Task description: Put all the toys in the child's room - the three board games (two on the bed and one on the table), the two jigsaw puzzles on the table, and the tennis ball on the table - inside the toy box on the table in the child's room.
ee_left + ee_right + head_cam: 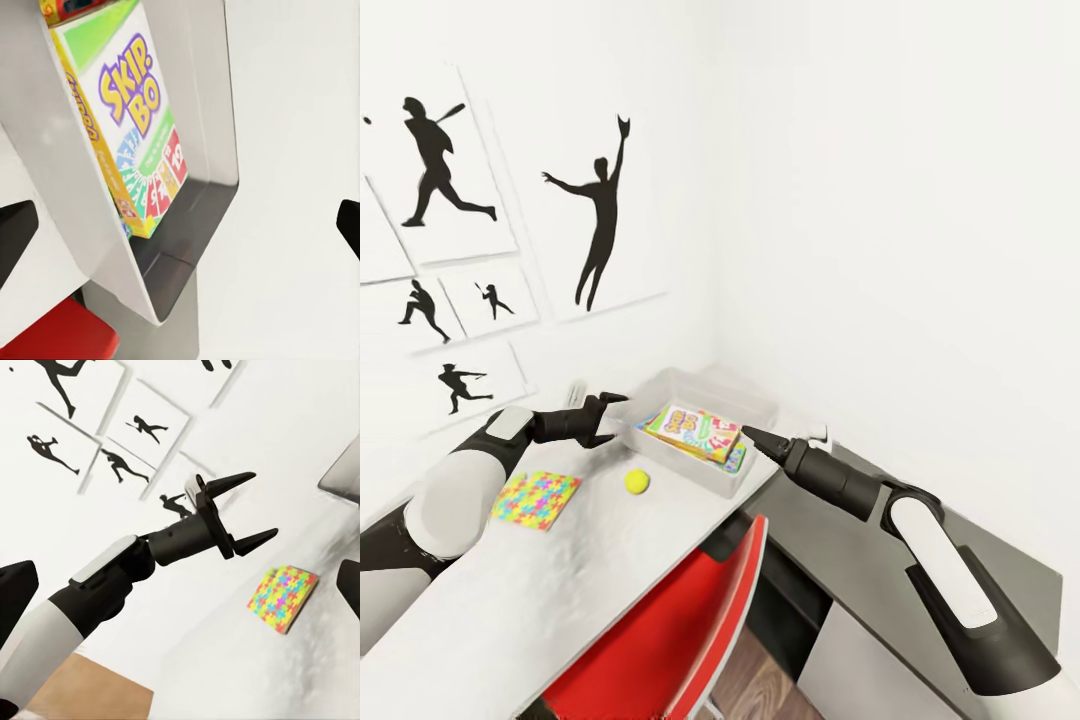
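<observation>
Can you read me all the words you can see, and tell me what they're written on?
"SKIP-BO": big purple-edged yellow letters on top of the Skip-Bo box lying in the toy box.
Orange writing along that box's yellow side: too blurred to read.
Small numbers on its coloured fan of cards: "12" on a red one, the rest too small to read.
The jigsaw puzzle and wall pictures: no words.

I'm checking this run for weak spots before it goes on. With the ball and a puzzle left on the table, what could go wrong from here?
1. The ball lies loose near the table's front edge; a nudge from a claw could roll it off.
2. The puzzle lies thin and flat, so the open left claw may slip over it.
3. The bin sits at the table's end; a push could shift it.
</observation>
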### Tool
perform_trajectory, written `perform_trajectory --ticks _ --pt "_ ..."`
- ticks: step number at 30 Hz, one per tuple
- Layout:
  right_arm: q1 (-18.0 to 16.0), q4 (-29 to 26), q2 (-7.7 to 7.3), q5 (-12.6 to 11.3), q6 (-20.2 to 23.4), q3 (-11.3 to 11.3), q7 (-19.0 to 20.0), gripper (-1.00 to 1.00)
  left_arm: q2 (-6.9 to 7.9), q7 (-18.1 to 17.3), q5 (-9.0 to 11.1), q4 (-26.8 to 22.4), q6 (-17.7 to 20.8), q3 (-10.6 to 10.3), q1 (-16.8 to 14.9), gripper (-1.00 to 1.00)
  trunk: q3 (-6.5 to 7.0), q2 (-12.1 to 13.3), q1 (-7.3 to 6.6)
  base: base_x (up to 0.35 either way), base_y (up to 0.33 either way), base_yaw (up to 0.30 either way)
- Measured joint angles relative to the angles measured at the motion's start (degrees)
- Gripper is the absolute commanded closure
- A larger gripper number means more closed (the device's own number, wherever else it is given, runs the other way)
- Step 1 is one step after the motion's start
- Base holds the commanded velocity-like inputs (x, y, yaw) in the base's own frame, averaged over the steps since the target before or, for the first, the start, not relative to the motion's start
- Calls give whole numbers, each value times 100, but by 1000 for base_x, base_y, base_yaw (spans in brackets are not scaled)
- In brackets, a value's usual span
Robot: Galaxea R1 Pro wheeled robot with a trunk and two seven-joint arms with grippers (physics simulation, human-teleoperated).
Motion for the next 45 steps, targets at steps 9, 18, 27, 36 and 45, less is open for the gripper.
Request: perform_trajectory --ticks 9,18,27,36,45 --pt "0 0 2 0 0 0 -2 -100 0 0 0 1 0 0 0 -100 79 0 0 -169 65 156" --pt "0 0 4 0 5 8 -8 -100 19 7 -2 0 -13 -1 8 -100 159 0 -2 -33 11 156" --pt "0 0 5 0 9 9 -14 -100 108 8 -4 0 -18 -17 18 -100 238 0 -2 -2 1 156" --pt "0 0 5 0 8 9 -13 -100 146 9 -9 1 -24 -18 34 -100 264 1 -1 0 0 48" --pt "0 0 5 0 7 9 -12 -100 149 9 -10 0 -27 -25 37 -100 266 1 -1 0 0 2"
